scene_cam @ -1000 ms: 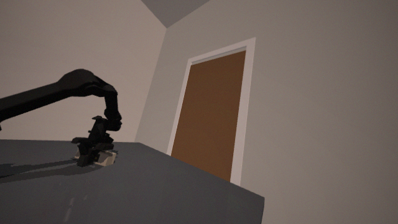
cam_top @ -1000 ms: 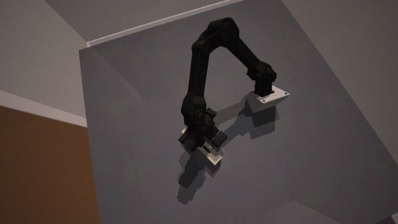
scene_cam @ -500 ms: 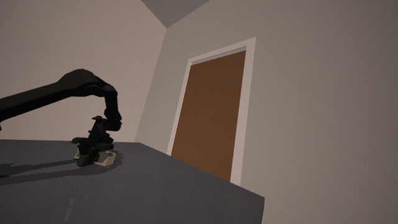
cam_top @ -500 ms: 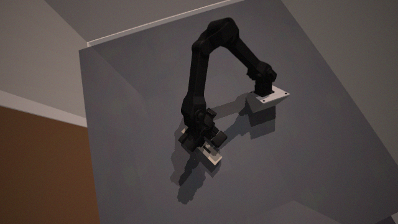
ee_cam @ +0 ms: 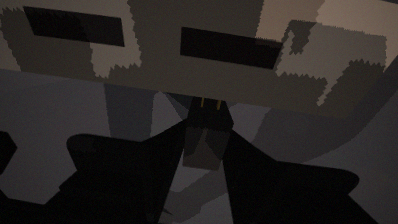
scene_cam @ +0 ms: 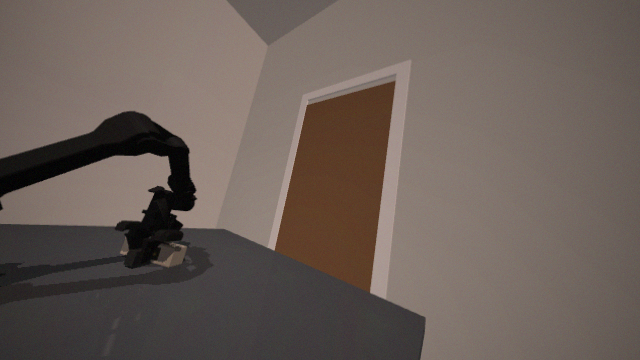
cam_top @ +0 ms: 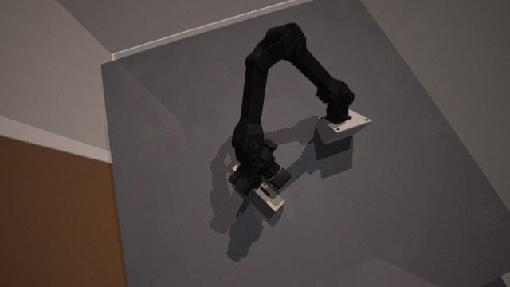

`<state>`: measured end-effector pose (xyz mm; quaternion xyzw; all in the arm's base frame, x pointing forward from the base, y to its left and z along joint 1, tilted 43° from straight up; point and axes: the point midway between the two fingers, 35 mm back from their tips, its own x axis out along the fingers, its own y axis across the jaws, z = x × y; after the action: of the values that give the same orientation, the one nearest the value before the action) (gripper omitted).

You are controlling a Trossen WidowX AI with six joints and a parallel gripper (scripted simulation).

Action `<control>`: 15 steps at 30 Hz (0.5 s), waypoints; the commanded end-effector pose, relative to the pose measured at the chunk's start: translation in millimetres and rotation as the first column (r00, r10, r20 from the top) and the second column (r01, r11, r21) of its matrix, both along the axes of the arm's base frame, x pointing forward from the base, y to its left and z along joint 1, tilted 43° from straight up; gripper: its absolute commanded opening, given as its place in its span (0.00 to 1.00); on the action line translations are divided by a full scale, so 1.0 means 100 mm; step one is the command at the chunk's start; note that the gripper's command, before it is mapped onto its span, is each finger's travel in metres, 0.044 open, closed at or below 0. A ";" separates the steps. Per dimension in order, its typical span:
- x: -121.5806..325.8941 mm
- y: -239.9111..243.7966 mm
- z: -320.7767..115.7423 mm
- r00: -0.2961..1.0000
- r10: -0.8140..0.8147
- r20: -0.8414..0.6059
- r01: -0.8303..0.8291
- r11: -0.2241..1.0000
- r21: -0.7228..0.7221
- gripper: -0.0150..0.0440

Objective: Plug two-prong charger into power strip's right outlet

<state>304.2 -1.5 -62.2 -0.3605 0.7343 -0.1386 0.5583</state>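
The beige power strip [ee_cam: 210, 75] [cam_top: 276, 204] [scene_cam: 171, 256] lies on the dark grey table. In the wrist view it fills the top of the frame and shows two dark slots, a left outlet [ee_cam: 72, 26] and a right outlet [ee_cam: 230, 47]. My gripper [ee_cam: 204, 125] [cam_top: 258, 184] [scene_cam: 142, 250] is shut on the small dark charger [ee_cam: 204, 142]. Its two yellow prongs [ee_cam: 210, 103] point at the strip's near edge, just below the right outlet. The prongs are outside the slot. In the top and exterior views the gripper sits low over the strip and hides the charger.
The arm's white base mount [cam_top: 351, 127] stands on the table behind and to the right of the strip. A brown door [scene_cam: 335, 185] [cam_top: 56, 215] is in the wall beyond the table's edge [scene_cam: 350, 287].
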 end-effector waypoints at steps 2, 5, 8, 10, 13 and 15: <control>0.01 0.01 0.00 1.000 0.000 0.000 0.000 1.000 0.002 0.25; 0.01 0.01 0.00 1.000 0.000 0.000 0.000 1.000 0.002 0.25; 0.01 0.01 0.00 1.000 0.000 0.000 0.000 1.000 0.002 0.25; 0.01 0.01 0.00 1.000 0.000 0.000 0.000 1.000 0.002 0.25; 0.02 0.01 0.00 1.000 0.000 0.000 0.000 1.000 0.002 0.25; 0.02 0.01 0.00 1.000 0.000 0.000 0.000 1.000 0.002 0.25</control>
<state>304.8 -1.3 -62.1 -0.3604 0.7342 -0.1386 0.5584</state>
